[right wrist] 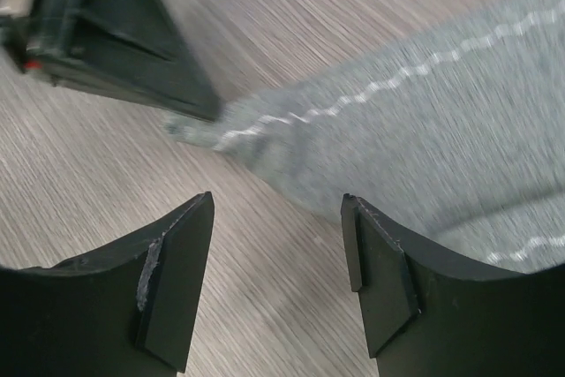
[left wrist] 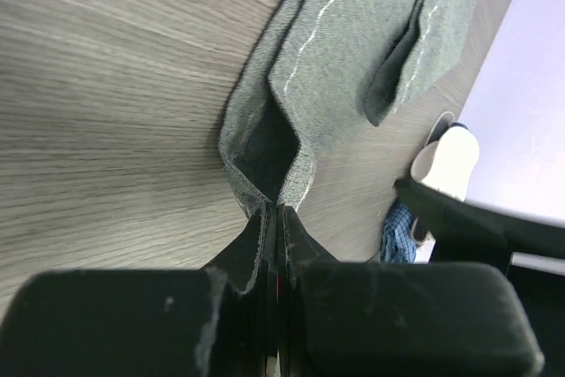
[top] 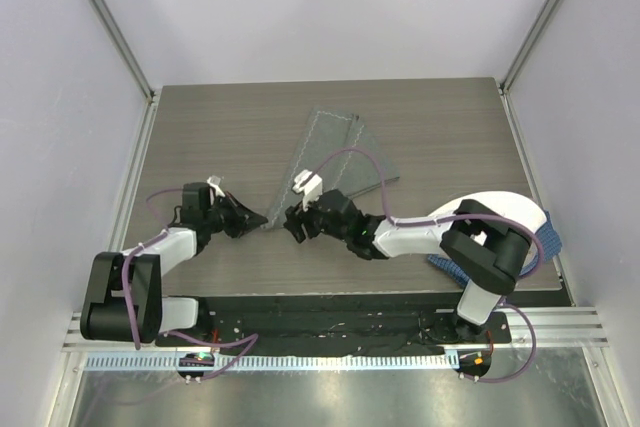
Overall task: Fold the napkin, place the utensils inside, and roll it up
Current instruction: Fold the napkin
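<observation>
Left hand pinches only the napkin corner tip; could slip. Right hand, jaws apart beside that corner, may collide.

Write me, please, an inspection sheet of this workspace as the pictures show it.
Surface: wood-grain table, no spill seen.
Job's things: napkin folded in layers, lying mid-table; fork: nothing seen.
Clutter: cream-white cloth and blue checked cloth at the table's right edge, partly hidden by the right arm.
Grippers: left gripper, fingers shut on the napkin's near corner; right gripper, fingers open, holding nothing, close to that corner.
Cables: purple cable loops from the right arm over the napkin; a second one runs at the left arm.
Surroundings: pale walls with metal frame posts.
</observation>
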Controlling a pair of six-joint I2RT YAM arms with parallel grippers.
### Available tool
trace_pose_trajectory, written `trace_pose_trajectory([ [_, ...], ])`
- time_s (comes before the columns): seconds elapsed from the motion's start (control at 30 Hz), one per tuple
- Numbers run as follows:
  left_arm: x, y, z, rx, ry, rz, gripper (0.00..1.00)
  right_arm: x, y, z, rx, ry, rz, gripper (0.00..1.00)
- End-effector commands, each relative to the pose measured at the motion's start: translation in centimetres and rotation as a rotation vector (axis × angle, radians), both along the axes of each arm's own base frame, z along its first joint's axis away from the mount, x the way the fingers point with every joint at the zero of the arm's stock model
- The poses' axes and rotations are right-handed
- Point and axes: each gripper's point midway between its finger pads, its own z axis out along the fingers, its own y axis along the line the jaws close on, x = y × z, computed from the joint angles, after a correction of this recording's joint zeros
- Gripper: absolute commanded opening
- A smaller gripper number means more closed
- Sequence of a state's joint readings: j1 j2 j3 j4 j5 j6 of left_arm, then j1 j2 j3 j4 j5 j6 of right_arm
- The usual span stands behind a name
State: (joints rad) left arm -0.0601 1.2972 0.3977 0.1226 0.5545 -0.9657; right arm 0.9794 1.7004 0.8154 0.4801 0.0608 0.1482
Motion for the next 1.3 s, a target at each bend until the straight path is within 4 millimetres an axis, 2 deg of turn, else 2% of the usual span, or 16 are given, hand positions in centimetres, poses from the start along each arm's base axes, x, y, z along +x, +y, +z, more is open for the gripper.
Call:
trace_pose_trajectory([
  [0.0, 1.2, -0.7, 2.8, -0.035, -0.081, -0.022, 0.00, 0.8, 2.6, 3.1, -0.019, -0.282, -0.033, 0.68],
  [0.07, 1.2, -0.8, 3.0, -0.041, -0.081, -0.026, 0.00, -0.6, 4.2, 3.3, -0.032, -0.333, -0.014, 0.68],
  [0.1, 1.2, -0.8, 3.2, -0.043, -0.083, -0.027, 0.00, -0.5, 4.2, 2.5, -0.079, -0.365, -0.034, 0.68],
  [0.17, 1.1, -0.9, 3.2, -0.049, -0.079, -0.030, 0.00, -1.2, 5.3, 2.6, -0.089, -0.398, -0.033, 0.68],
  [0.2, 1.1, -0.9, 3.4, -0.053, -0.083, -0.032, 0.00, -1.0, 5.2, 1.9, -0.126, -0.419, -0.047, 0.68],
  [0.47, 0.6, -1.0, 3.9, -0.062, -0.092, -0.032, 0.00, -0.7, 6.7, 2.1, -0.165, -0.522, -0.118, 0.67],
  [0.73, 0.3, -0.9, 4.1, -0.061, -0.090, -0.028, 0.00, 0.2, 7.1, 2.0, -0.198, -0.581, -0.168, 0.62],
  [0.97, 0.0, -1.0, 4.2, -0.068, -0.090, -0.034, 0.00, 0.1, 7.7, 1.6, -0.204, -0.604, -0.141, 0.41],
  [1.13, -0.1, -1.1, 4.0, -0.076, -0.077, -0.041, 0.00, 0.1, 7.9, 1.1, -0.220, -0.627, -0.113, 0.20],
  [1.17, -0.1, -1.2, 4.0, -0.077, -0.077, -0.044, 0.02, 0.0, 8.0, 1.1, -0.220, -0.630, -0.112, 0.17],
  [1.23, 0.2, -1.1, 4.3, -0.073, -0.089, -0.040, 0.17, 0.1, 7.8, 0.9, -0.226, -0.634, -0.118, 0.09],
  [1.27, 0.4, -0.9, 4.4, -0.071, -0.096, -0.036, 0.28, 0.2, 7.6, 0.8, -0.230, -0.634, -0.125, 0.06],
])
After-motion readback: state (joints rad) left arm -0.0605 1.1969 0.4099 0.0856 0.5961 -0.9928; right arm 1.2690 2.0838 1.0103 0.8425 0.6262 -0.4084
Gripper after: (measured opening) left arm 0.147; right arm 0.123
